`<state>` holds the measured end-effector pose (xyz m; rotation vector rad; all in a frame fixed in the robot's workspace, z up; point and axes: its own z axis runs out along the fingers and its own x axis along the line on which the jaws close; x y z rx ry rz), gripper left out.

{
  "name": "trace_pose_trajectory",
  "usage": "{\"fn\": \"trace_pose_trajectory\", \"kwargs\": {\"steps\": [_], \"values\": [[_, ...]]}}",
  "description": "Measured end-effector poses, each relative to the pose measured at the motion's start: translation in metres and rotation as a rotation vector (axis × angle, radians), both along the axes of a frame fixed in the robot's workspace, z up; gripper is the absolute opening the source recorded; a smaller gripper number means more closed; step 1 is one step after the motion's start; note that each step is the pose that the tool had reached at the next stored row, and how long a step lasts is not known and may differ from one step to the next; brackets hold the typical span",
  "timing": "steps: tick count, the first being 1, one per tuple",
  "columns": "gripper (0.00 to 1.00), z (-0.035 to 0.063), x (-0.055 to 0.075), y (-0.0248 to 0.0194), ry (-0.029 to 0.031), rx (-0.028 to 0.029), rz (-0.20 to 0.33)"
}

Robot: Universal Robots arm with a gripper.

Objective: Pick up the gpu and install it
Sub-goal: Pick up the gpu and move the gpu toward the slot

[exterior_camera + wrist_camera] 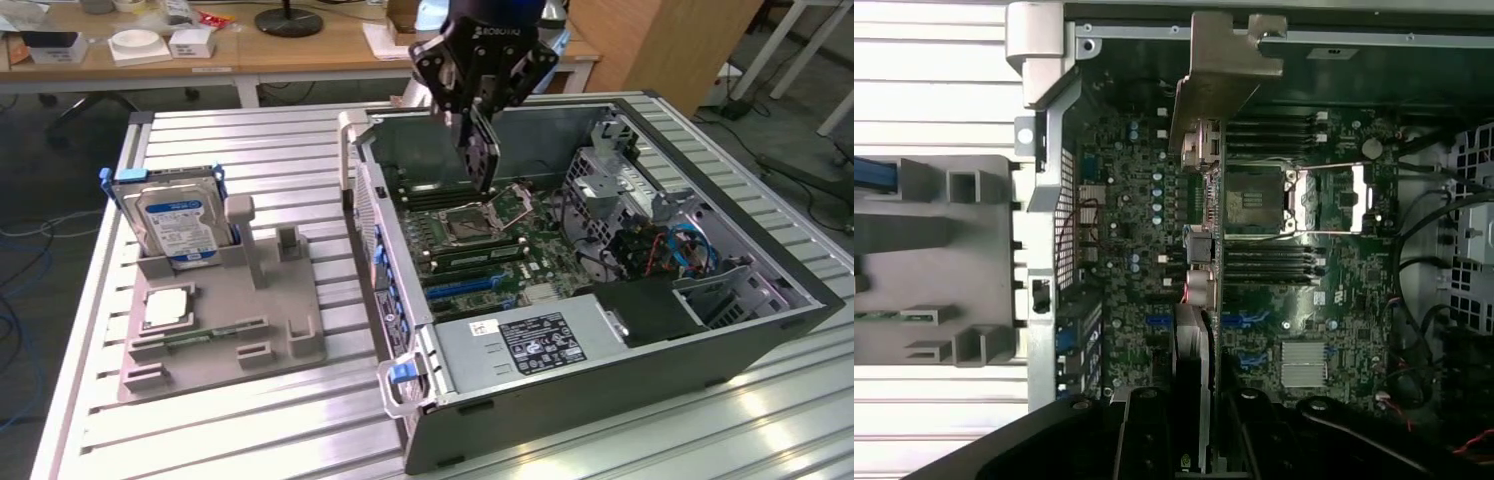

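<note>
Above the open PC case [747,330], end effector [477,118] is clamped on the gpu [479,160], one finger on each face. Card hangs upright and reads dark and edge-on in the exterior view. Its lower edge sits over the motherboard [514,250] by the open CPU socket [487,210]; can't tell if it touches the board. Wrist view: end effector [1199,420] grips one end of the gpu [1204,250], and the card runs alongside the CPU socket [1259,195] with its silver bracket [1222,75] at the far end, near the case's rear wall [1154,30]. Black memory slots [1274,262] flank the socket, and a small finned heatsink [1304,362] sits on the board near the fingers [1144,435]. In the case, the power supply [534,340] with its label facing up lies at the near end, and a drive cage with blue and red cables [667,245] is on the exterior view's right. Case stands on a slatted aluminium desk [200,430]. On the exterior view's left, well apart from the end effector, a grey fixture tray [287,335] holds a hard drive [180,225] upright in blue rails, a CPU chip [167,308] lying flat, and a narrow memory stick [214,332] just beside it.
</note>
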<state>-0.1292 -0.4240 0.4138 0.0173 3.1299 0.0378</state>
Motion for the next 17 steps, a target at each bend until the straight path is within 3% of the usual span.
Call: {"fn": "trace_pose_trajectory", "kwargs": {"steps": [2,17], "values": [[0.27,-0.0003,0.002,0.0000,-0.0004,-0.0058,0.000],[0.27,-0.0022,0.027,0.0001,-0.0005,-0.0058,0.000]]}}
